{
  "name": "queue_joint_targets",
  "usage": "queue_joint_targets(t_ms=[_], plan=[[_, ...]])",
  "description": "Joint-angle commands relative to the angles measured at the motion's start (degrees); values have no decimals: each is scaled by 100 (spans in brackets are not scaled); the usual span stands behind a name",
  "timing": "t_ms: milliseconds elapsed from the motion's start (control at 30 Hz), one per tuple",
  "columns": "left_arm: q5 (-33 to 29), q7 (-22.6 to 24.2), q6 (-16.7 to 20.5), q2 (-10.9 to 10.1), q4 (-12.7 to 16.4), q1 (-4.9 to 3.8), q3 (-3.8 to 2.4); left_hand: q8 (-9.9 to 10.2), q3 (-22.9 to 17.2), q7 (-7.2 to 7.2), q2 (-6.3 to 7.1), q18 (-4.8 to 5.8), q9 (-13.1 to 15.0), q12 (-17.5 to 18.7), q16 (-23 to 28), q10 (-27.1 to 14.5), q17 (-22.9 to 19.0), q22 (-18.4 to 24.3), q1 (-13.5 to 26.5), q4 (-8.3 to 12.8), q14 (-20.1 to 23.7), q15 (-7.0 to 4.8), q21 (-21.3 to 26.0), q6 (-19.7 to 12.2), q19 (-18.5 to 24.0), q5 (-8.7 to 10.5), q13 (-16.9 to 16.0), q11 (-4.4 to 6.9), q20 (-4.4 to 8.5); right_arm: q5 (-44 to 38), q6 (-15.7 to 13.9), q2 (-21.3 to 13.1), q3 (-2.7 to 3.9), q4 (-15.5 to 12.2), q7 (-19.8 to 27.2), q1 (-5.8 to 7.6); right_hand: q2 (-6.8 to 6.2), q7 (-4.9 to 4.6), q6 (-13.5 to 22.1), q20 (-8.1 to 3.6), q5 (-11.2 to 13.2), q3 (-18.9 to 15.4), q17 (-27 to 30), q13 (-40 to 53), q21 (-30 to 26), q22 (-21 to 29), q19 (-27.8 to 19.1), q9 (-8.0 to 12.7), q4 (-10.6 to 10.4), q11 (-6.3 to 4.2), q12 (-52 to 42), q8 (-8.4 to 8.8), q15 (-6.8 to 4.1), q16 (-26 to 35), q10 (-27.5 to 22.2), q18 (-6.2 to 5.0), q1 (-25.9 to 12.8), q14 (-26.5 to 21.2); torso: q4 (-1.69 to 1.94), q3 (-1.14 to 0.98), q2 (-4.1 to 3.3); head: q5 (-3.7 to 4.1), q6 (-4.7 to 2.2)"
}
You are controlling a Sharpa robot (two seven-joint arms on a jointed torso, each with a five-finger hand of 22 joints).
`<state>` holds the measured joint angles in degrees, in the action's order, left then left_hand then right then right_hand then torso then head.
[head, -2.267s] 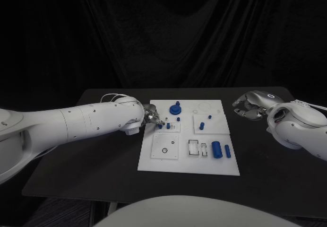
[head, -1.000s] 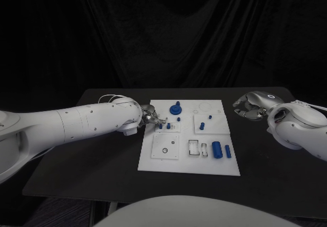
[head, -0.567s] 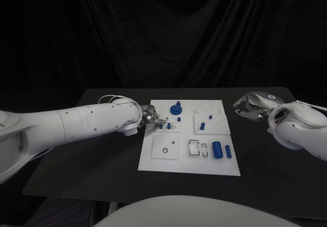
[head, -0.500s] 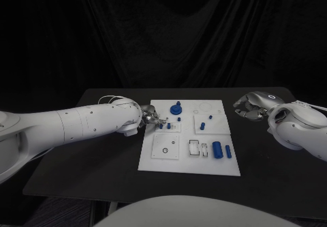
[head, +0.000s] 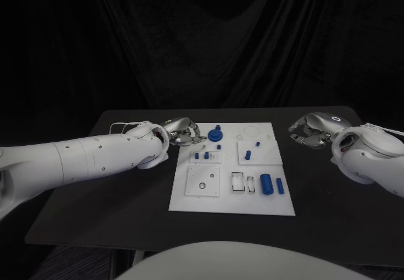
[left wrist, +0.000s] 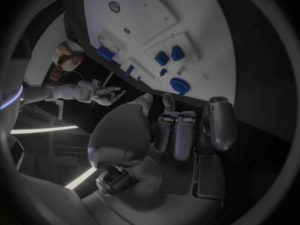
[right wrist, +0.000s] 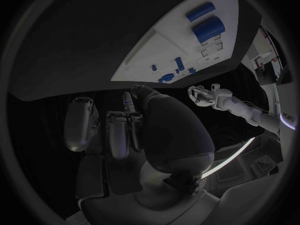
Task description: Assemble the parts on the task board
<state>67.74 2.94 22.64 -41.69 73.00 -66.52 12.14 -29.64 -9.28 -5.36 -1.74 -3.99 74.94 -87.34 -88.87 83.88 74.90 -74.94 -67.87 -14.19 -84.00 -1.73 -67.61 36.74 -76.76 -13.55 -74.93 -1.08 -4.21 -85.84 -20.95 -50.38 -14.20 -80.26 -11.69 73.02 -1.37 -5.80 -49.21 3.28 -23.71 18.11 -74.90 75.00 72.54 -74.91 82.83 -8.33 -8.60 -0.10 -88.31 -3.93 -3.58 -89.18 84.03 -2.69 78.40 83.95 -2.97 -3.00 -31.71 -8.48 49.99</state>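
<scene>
At the centre of your black table [head: 101,192] lies the white task board [head: 206,198], with its blue parts spread over it. Near its far edge you have a round blue knob-like part [head: 215,135] standing upright, and just in front of it two short blue pegs [head: 201,156] side by side. To the right of those, another blue peg [head: 247,154] stands in a raised square block, with a tiny blue piece [head: 257,143] beyond it. Closer to you, a thick blue cylinder [head: 266,182] and a slimmer blue pin [head: 279,185] lie side by side near the board's right edge, next to two small rectangular slots [head: 238,182]. On the board's left half a square plate carries a dark ring-shaped hole [head: 202,186].

Your left hand [head: 183,132] hovers at the board's far-left corner, just beside the knob-like part, fingers loosely curled inward; the wrist view shows nothing in them. Your right hand [head: 308,132] sits well apart from the board, off its right side over the table, fingers curled in with nothing held.
</scene>
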Motion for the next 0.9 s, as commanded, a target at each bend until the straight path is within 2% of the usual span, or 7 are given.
queue_joint_targets(t_ms=[33,100,133,200,267,500,900], plan=[[404,1174,544,81,-45,-19,-5,897,-271,-293,19,-197,-206,1330,638,-1829,-495,-541,-634,-1,1501,357,1221,-744,1269,17,-517,-319,-176,-17,-87,-5,4,-3,-67,-14,13,-17,8,-7,-27,26,-1434,1356,-14,-1000,-47,6,6,49,31,8,48,28,425,-115,-61,568,-1,5,-6,13,1],[429,1296,335,174,-152,-21,-5,1213,-423,-317,-19,-202,-242,2242,1075,-3386,-1349,-434,-999,71,2755,554,1580,-717,1827,-51,-51,-524,-288,-17,-88,3,4,2,-60,-14,13,-17,8,-7,-27,26,-1434,1356,-14,-1000,-47,6,6,49,31,8,48,28,425,-115,-61,568,-6,3,-8,22,1],[434,1322,269,208,-192,-21,-5,1337,-588,-365,-22,-176,-257,3630,1106,-5239,-1426,-410,-1207,131,2923,659,1636,-685,1977,10,678,-676,-363,-17,-88,5,4,3,-57,-14,13,-17,8,-7,-27,26,-1434,1356,-14,-1000,-47,6,6,49,31,8,48,28,425,-115,-61,568,-10,4,-8,21,1],[446,1380,106,325,-329,-22,-6,1735,-887,-384,23,-141,-439,4523,1211,-5975,-1709,-371,-1544,308,3331,882,1720,-865,2218,-121,1246,-946,-496,-17,-88,10,4,6,-52,-14,13,-17,8,-7,-27,26,-1434,1356,-14,-1000,-47,6,6,49,31,8,48,28,425,-115,-61,568,-11,2,-7,42,1],[453,1422,-34,437,-461,-22,-6,1875,-1105,-425,20,-145,-552,4716,1239,-5972,-1830,-392,-1757,488,3439,890,1598,-832,2184,-184,1477,-968,-520,-17,-86,13,4,9,-49,-14,13,-17,8,-7,-27,26,-1434,1356,-14,-1000,-47,6,6,49,31,8,48,28,425,-115,-61,568,-12,-3,-6,55,1],[465,1523,-416,918,-982,-21,-7,2512,-1908,-323,280,-188,-1383,5392,938,-5723,-1516,-630,-1917,1187,2336,780,196,-413,1371,-360,2553,-899,-630,-17,-73,22,4,13,-47,-14,5,-17,6,-6,-29,26,-1435,1356,-13,-1000,-46,7,10,50,30,7,48,27,426,-114,-68,569,-10,4,-26,62,1],[754,1306,-824,1428,-1558,-9,-7,2603,-1947,-298,294,-173,-1684,5298,711,-5615,-1253,-713,-1568,1259,1929,859,-242,-353,1087,-239,2696,-972,-800,-17,-77,57,4,19,-47,-14,5,-17,6,-6,-29,26,-1435,1356,-13,-1000,-46,7,10,50,30,7,48,27,426,-114,-68,569,-41,9,-20,75,1]])
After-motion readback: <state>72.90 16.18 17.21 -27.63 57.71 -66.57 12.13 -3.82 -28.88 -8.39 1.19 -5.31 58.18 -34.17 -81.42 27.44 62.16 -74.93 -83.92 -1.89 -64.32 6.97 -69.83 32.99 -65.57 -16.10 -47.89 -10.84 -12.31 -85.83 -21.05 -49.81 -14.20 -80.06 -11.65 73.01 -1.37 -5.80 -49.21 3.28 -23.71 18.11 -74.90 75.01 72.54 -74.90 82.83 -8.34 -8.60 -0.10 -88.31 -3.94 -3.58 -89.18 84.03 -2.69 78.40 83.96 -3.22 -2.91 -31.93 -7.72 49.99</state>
